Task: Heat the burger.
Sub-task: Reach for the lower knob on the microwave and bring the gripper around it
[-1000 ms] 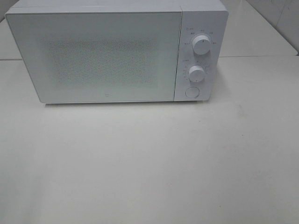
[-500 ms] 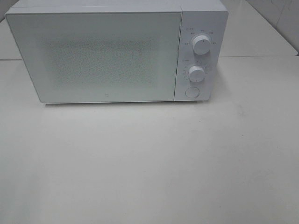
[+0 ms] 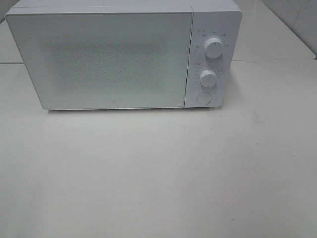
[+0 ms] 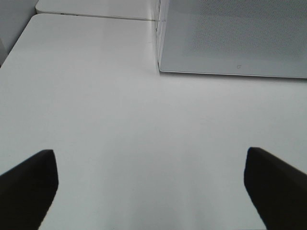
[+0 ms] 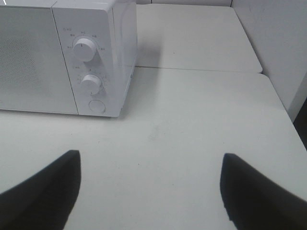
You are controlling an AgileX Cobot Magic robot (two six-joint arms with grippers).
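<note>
Hovering left claw [image 4: 148,156] and right claw [image 5: 149,157], both spread open and empty, before the shut microwave [image 3: 114,59]; probably calling for pressing its round corner button [image 3: 203,97] squarely, avoiding the lower dial [image 3: 208,78].

— Where does the microwave [image 3: 188,59] stand?
— On the table [image 3: 158,173], at the far side, front facing the near edge.
— And its controls?
— At its right end, right of the door [image 3: 99,59]: upper knob [image 3: 213,48], lower knob [image 3: 208,78], button [image 3: 203,97] beneath.

The microwave's [image 3: 213,15] inside was hidden behind its speckled door [image 3: 106,59] — the markings [image 3: 210,33] round its dials [image 3: 213,48] were too small to read. The left gripper's [image 4: 148,151] fingers [image 4: 29,187] and the right gripper's [image 5: 149,154] fingers [image 5: 43,191] ran off the wrist views' edges.
</note>
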